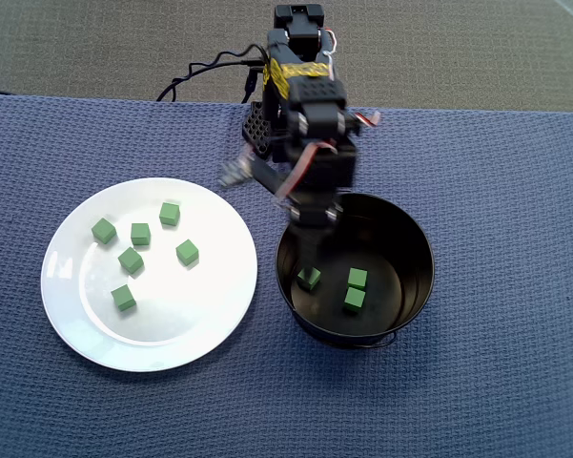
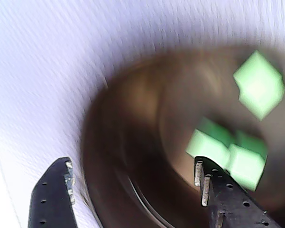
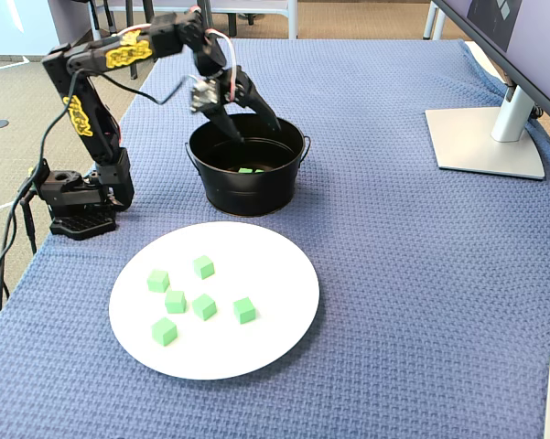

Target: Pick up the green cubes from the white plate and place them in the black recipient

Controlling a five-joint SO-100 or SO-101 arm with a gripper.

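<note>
My end effector (image 2: 133,190) hangs wide open and empty over the black recipient (image 1: 415,286), cube released; six green cubes (image 1: 140,234) wait on the white plate (image 1: 76,324).

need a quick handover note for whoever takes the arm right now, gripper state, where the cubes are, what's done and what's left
Gripper: open and empty in the wrist view, poised over the near rim of the black recipient.
Done: three green cubes lie on the recipient's floor.
Left: six green cubes on the white plate, loosely grouped in its upper middle in the overhead view, at and. None touch each other.
Next: probably swing back to the plate for another cube.
</note>
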